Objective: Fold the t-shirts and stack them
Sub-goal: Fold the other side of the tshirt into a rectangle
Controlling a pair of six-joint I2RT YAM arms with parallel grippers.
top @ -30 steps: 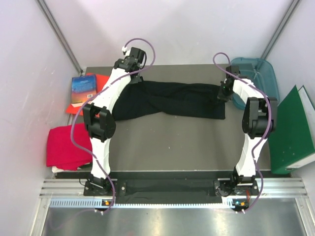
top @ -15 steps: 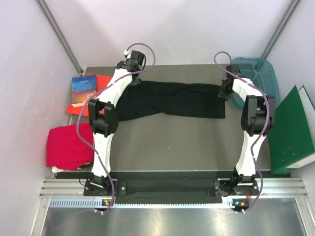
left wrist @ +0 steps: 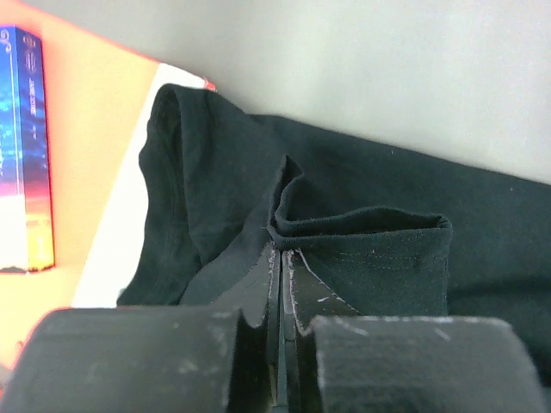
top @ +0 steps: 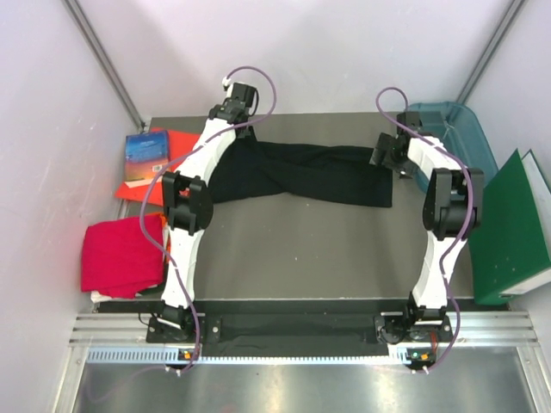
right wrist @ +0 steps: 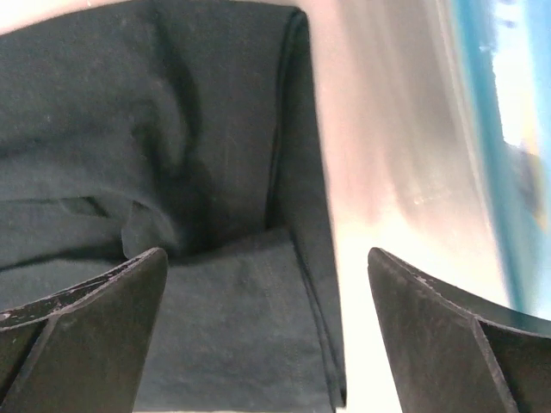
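The black t-shirt [top: 301,172] lies stretched crosswise along the far part of the surface [top: 301,249], bunched and twisted near its middle. The left gripper [left wrist: 281,258] is at the shirt's left end; its jaws are pressed fully together on a raised fold of hemmed black cloth, with only a thin seam showing between the two fingers. The pinched fold stands up from the rest of the garment, which lies behind and beside it. The right gripper [right wrist: 265,254] is over the shirt's right end; its jaws are spread wide and grip nothing. In the right wrist view, black cloth and its folded right edge lie between the two fingers, with bare surface to the right of that edge. Whether the fingertips touch the cloth cannot be determined. The crimson-pink t-shirt [top: 120,255] rests as a folded rectangle at the near left edge of the surface, well apart from both grippers. A blue book [top: 144,156] sits on a red sheet [top: 176,139] at the far left, just beside the black shirt's left end. A teal bin [top: 448,120] stands at the far right corner, and a green binder [top: 510,228] stands along the right side.
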